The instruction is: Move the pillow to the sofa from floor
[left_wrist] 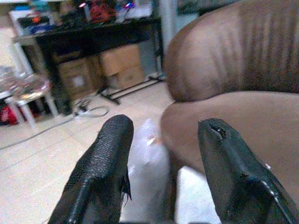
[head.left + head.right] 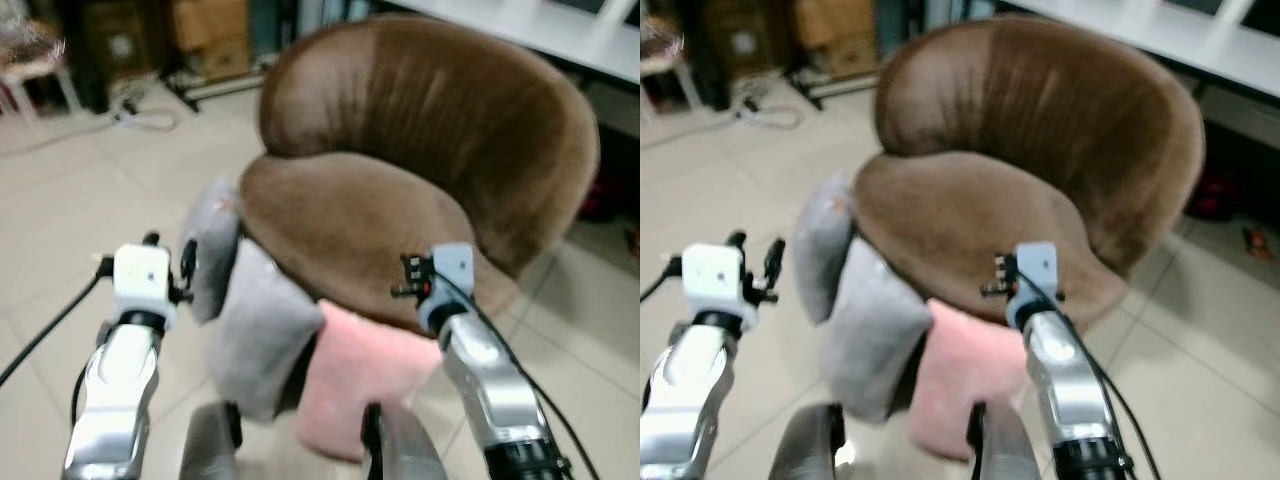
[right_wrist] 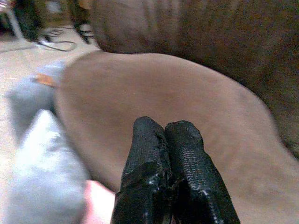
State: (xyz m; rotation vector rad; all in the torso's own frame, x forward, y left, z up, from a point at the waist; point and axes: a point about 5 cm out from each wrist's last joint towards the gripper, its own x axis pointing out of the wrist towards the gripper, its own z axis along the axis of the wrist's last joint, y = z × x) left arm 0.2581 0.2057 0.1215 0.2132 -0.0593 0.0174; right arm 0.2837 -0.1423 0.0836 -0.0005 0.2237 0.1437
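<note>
Hovering with fingers spread and empty, left gripper (image 1: 161, 154) aimed at grey pillow (image 2: 262, 335) for approach. Right gripper (image 3: 163, 154) pressed shut, empty, poised over brown sofa (image 2: 400, 200) seat. 3 pillows propped against sofa front on tiled floor (image 2: 60, 220): 2 grey, 1 pink pillow (image 2: 365, 375) nearest right arm. Seat bare, ready for placement.

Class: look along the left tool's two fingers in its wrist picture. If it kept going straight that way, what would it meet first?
Probably the grey pillow leaning against the brown sofa: it sits in the gap of the open left tool. Depth is unclear.
</note>
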